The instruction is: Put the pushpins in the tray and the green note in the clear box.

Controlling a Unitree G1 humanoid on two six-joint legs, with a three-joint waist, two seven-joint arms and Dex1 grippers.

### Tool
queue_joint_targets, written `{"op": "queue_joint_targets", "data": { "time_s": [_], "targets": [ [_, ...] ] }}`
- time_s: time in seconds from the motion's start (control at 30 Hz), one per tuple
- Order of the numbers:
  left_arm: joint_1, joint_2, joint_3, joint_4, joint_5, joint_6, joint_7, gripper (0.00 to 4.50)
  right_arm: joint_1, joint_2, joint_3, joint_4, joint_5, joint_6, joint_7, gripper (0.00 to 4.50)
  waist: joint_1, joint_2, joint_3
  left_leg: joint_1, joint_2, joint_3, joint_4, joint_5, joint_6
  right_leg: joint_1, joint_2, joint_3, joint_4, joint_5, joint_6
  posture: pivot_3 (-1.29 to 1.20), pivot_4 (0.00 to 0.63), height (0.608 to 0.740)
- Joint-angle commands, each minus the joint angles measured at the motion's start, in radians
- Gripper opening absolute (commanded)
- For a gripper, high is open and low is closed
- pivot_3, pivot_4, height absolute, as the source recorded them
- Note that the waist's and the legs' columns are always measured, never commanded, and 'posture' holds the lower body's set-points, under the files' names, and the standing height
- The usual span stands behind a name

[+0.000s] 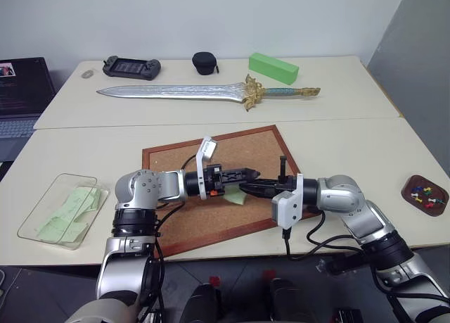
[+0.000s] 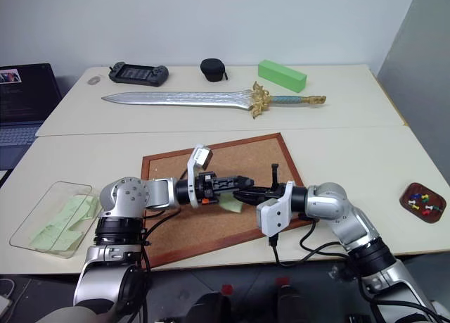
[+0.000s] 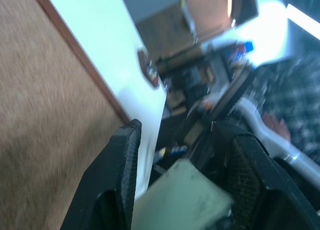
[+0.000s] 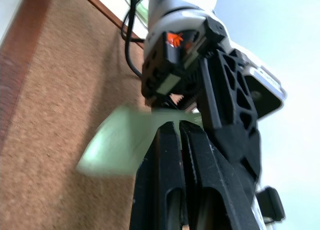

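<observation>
Right wrist view: right gripper (image 4: 175, 127) pinching green note (image 4: 117, 145), level above corkboard (image 4: 50, 115).

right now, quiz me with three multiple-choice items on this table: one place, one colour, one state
1. Where do the pushpins lie?
A. on the corkboard
B. in the tray
C. in the clear box

2. What colour is the block beside the sword's hilt?
A. red
B. blue
C. green

3. How is the right claw?
A. shut on the green note
B. open and empty
C. shut on a pushpin

Key:
1 B: the pushpins sit inside the tray.
2 C: the block behind the sword is bright green.
3 A: the right claw pinches the green note with its fingers together.
</observation>
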Motion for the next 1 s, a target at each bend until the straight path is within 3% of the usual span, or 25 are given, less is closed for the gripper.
{"op": "queue_joint_targets", "data": {
  "time_s": [0.03, 0.13, 0.3, 0.5, 1.0],
  "targets": [
    [-0.017, 0.046, -0.014, 0.019, 0.023, -0.063, -0.044, 2.36, -0.005, -0.006, -0.028, -0.030, 0.031, 0.010, -0.018, 0.00, 0.000, 0.000, 0.000, 0.000, 0.000, 0.000, 0.000, 0.000, 0.000, 0.000, 0.000, 0.000, 0.000, 0.000, 0.000, 0.00, 0.150, 0.740],
    [-0.033, 0.065, -0.009, 0.051, 0.032, -0.096, -0.054, 2.36, 0.006, -0.010, -0.041, -0.045, 0.052, 0.032, -0.020, 0.00, 0.000, 0.000, 0.000, 0.000, 0.000, 0.000, 0.000, 0.000, 0.000, 0.000, 0.000, 0.000, 0.000, 0.000, 0.000, 0.00, 0.150, 0.740],
    [-0.061, 0.102, 0.024, 0.080, 0.044, -0.180, -0.065, 2.36, 0.073, -0.001, -0.109, -0.164, 0.228, 0.282, -0.015, 0.00, 0.004, 0.000, 0.000, 0.000, 0.000, -0.001, 0.000, 0.000, 0.000, 0.000, 0.000, 0.000, 0.000, 0.000, 0.000, 0.00, 0.150, 0.740],
    [-0.018, 0.147, -0.008, -0.065, 0.056, -0.279, -0.126, 2.36, 0.083, 0.035, -0.198, -0.274, 0.355, 0.555, -0.077, 0.00, 0.005, 0.000, 0.000, -0.001, 0.002, 0.000, 0.000, 0.000, 0.000, 0.000, 0.000, 0.000, 0.000, 0.000, 0.000, 0.00, 0.150, 0.740],
    [0.029, 0.106, -0.051, -0.141, 0.037, -0.311, -0.136, 2.36, 0.007, 0.073, -0.247, -0.325, 0.387, 0.705, -0.125, 0.00, 0.006, 0.000, 0.000, -0.001, 0.001, 0.000, 0.000, -0.002, 0.003, -0.001, 0.000, 0.000, 0.000, 0.000, 0.000, 0.00, 0.150, 0.740]
  ]
}}
